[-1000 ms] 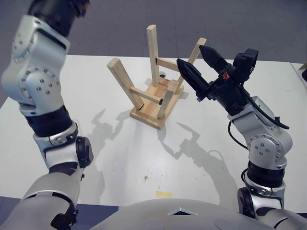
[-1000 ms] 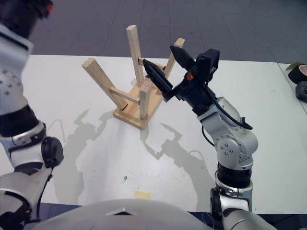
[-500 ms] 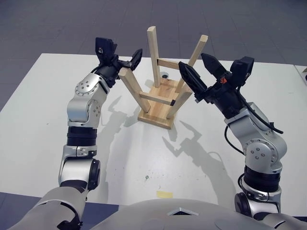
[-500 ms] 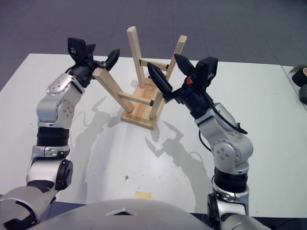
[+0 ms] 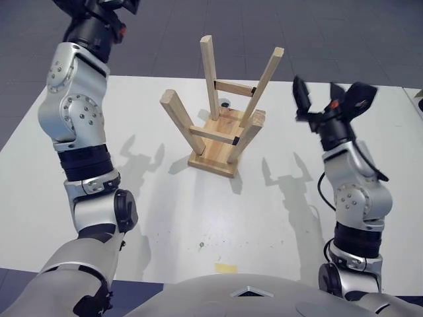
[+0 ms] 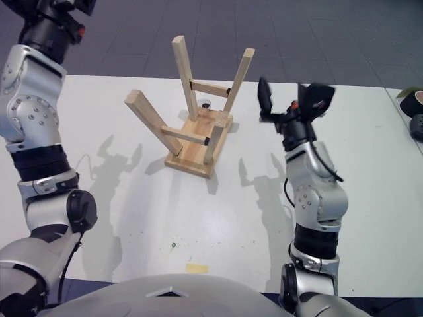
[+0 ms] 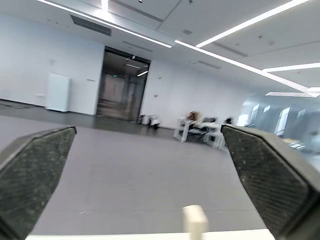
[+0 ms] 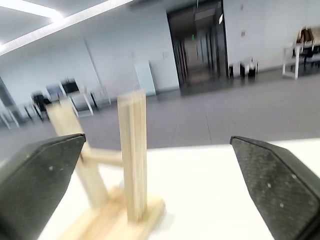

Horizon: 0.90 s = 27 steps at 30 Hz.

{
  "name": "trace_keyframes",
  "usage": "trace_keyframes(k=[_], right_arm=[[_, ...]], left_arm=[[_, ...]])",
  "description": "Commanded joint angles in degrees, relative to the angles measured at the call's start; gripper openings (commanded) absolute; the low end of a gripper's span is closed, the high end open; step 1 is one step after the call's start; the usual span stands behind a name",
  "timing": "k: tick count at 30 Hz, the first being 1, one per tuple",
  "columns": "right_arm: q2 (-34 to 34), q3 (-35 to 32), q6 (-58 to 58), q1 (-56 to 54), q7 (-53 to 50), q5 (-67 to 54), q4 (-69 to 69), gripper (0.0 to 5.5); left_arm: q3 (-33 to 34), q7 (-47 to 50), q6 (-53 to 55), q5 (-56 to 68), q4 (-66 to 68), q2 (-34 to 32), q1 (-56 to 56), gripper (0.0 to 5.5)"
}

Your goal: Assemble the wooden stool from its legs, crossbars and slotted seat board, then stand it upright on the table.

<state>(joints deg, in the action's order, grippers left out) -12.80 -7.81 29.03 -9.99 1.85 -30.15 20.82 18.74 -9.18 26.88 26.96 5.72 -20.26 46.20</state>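
Observation:
The wooden stool (image 5: 221,125) rests upside down near the table's middle, its seat board (image 5: 213,162) on the table top. The legs point up and crossbars (image 5: 232,88) join them. One leg (image 5: 180,121) leans out to the left. My right gripper (image 5: 330,99) hovers to the right of the stool, apart from it, open and holding nothing. Its wrist view looks at a leg (image 8: 133,155) and the seat board (image 8: 112,222) between its pads (image 8: 42,170). My left arm (image 5: 76,99) is raised high at the left. The left gripper (image 7: 149,150) is open and empty, above a leg tip (image 7: 195,221).
The white table (image 5: 132,224) has free room in front of and beside the stool. A small dark object (image 5: 225,103) lies just behind the seat board. A strip of yellow tape (image 5: 225,268) is near the front edge. Dark items (image 6: 415,112) sit at the far right.
My left gripper has left the stool's leaning leg and risen up and away. My right gripper has pulled back to the right, away from the stool's legs.

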Motion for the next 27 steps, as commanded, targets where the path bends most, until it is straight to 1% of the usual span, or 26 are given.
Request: trace_keyframes(k=[1, 3, 5, 8, 11, 13, 14, 15, 17, 19, 21, 23, 25, 27], right_arm=[[1.4, 9.8, 3.0, 3.2, 4.3, 1.1, 2.4, 5.4], [1.2, 14.1, 3.7, 4.9, 8.4, -0.2, 5.9, 5.4], [0.3, 16.1, 4.7, 6.5, 12.9, -3.1, 9.0, 5.4], [-2.2, 16.2, 7.2, 8.9, 18.9, -7.9, 11.5, 5.4], [-5.8, 14.6, 8.7, 11.8, 23.2, -10.8, 12.6, 5.4], [-8.9, 12.4, 9.5, 14.8, 26.7, -13.1, 13.0, 5.4], [-10.7, 11.3, 9.4, 16.7, 29.0, -13.9, 12.8, 5.4], [-12.3, 10.4, 8.0, 18.1, 30.0, -12.1, 11.3, 5.4], [-13.4, 8.1, 4.8, 17.5, 27.5, -6.2, 4.8, 5.4], [-12.9, 5.8, 1.8, 14.6, 25.6, -3.1, -0.6, 5.4], [-10.3, 4.5, -0.2, 10.0, 25.3, -3.5, -4.5, 5.4], [-7.9, 4.5, -1.1, 4.8, 27.1, -4.9, -8.6, 5.4], [-7.2, 5.2, -3.4, -0.3, 30.0, -3.8, -14.4, 5.4], [-7.2, 5.8, -6.9, -5.6, 33.7, -1.1, -23.3, 5.4]], left_arm=[[-0.4, 4.2, -1.2, -9.1, 7.8, -5.0, -8.6, 5.38], [1.2, 5.6, -1.7, -10.3, 9.0, -5.8, -10.9, 5.38], [2.1, 5.9, -2.0, -11.0, 8.9, -6.6, -12.5, 5.38], [2.0, 4.9, -3.4, -12.4, 10.4, -8.2, -13.4, 5.38], [2.3, 2.4, -4.2, -12.4, 12.0, -9.7, -14.2, 5.38], [1.5, -4.2, -4.4, -11.1, 11.4, -11.6, -16.9, 5.38], [0.1, -9.1, -5.0, -11.0, 11.0, -13.2, -18.9, 5.38], [-1.8, -15.0, -5.2, -10.9, 10.3, -15.2, -21.6, 5.38], [-6.7, -27.4, -7.9, -12.1, 7.0, -20.4, -29.0, 5.38], [-10.5, -37.1, -10.1, -12.7, 3.0, -24.8, -35.4, 5.38], [-12.8, -43.6, -9.7, -11.7, -0.2, -26.9, -38.8, 5.38], [-14.4, -48.1, -9.2, -10.1, -4.5, -27.6, -41.1, 5.38], [-16.0, -52.2, -5.6, -6.1, -10.3, -27.2, -41.7, 5.38], [-19.0, -53.0, -4.9, -6.2, -13.8, -25.7, -40.5, 5.38]])
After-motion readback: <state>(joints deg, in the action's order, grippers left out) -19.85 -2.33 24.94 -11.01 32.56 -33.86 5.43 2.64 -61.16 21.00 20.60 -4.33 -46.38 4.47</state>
